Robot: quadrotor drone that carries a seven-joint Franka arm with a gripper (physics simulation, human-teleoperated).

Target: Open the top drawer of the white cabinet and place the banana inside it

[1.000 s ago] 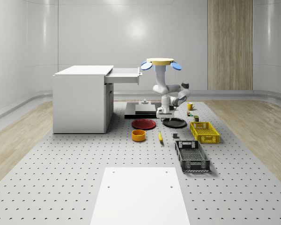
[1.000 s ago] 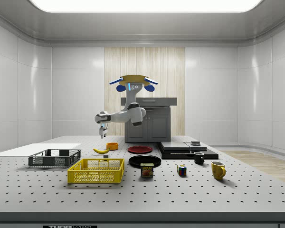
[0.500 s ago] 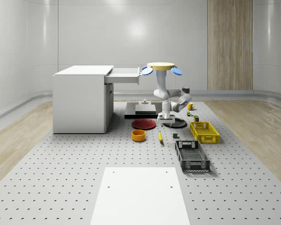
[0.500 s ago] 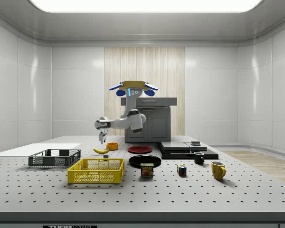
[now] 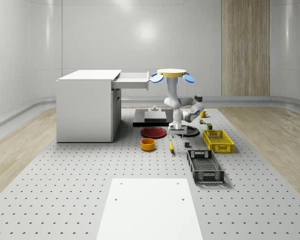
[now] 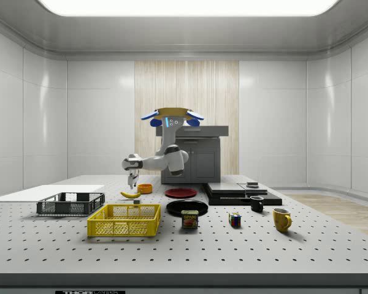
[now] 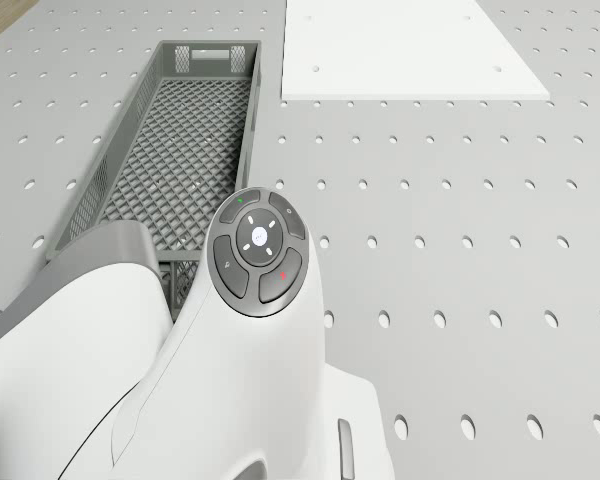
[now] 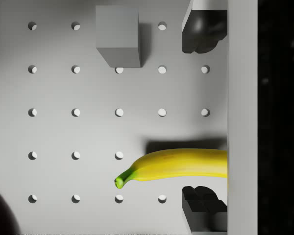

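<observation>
Tool (image 8: 204,117) hangs fingers-down just above the banana (image 8: 179,164), spread wide: one fingertip (image 8: 202,29) well to one side of the fruit, the other (image 8: 204,208) just beside it on the opposite side, neither touching. In the side view the tool (image 6: 132,182) sits directly over the banana (image 6: 130,194), a small gap between them.

Banana lies flat on the perforated bench (image 5: 65,185), stem end green, beside a small grey block (image 8: 118,35). In the whole-scene view it lies just right of the orange bowl (image 5: 148,144), in front of the red plate (image 5: 154,132) and the black plate (image 5: 190,131).

Arm (image 6: 159,161) reaches down and forward from the drone (image 5: 172,74), which hovers above the plates, off the open end of the cabinet's (image 5: 86,106) top drawer (image 5: 133,80). The drawer is pulled out.

Grey crate (image 7: 170,150) and yellow crate (image 5: 218,140) stand to the whole-scene view's right of the banana.
</observation>
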